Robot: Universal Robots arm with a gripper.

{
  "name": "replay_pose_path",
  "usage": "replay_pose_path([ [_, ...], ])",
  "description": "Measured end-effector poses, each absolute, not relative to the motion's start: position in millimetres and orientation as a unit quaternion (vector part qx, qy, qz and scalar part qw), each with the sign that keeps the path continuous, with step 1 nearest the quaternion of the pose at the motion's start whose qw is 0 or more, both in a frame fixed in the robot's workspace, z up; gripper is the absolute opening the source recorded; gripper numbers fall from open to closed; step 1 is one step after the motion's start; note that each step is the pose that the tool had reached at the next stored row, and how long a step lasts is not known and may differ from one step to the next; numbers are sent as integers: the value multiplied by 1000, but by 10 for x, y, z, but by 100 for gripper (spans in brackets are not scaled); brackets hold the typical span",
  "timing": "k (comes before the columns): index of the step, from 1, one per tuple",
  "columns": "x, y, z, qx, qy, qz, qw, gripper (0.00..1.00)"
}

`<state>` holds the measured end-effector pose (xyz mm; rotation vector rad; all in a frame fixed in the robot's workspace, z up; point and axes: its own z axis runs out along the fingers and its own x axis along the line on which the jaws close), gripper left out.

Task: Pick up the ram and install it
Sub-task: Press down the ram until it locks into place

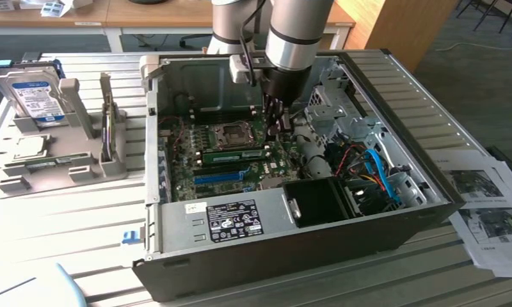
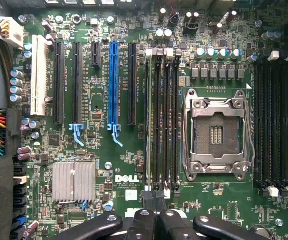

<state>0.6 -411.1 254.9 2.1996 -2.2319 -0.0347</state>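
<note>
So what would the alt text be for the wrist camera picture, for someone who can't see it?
Looking straight down on a green Dell motherboard, the shut black gripper hovers at the end of a bank of memory slots, where a ram stick sits seated. Beside that bank lie the empty CPU socket and a long blue expansion slot.

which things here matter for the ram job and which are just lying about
For the job:
- ram, standing in a slot beside the cpu socket
- memory slots
- hand, shut, holding nothing

Lying about:
- hard drive
- printed sheets
- blue expansion slot
</note>
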Motion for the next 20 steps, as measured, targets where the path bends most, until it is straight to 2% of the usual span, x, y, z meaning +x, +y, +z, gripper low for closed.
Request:
replay_pose_path([
  [20, -237, -4111, 2548, 702, -712, -11, 4, 9],
])
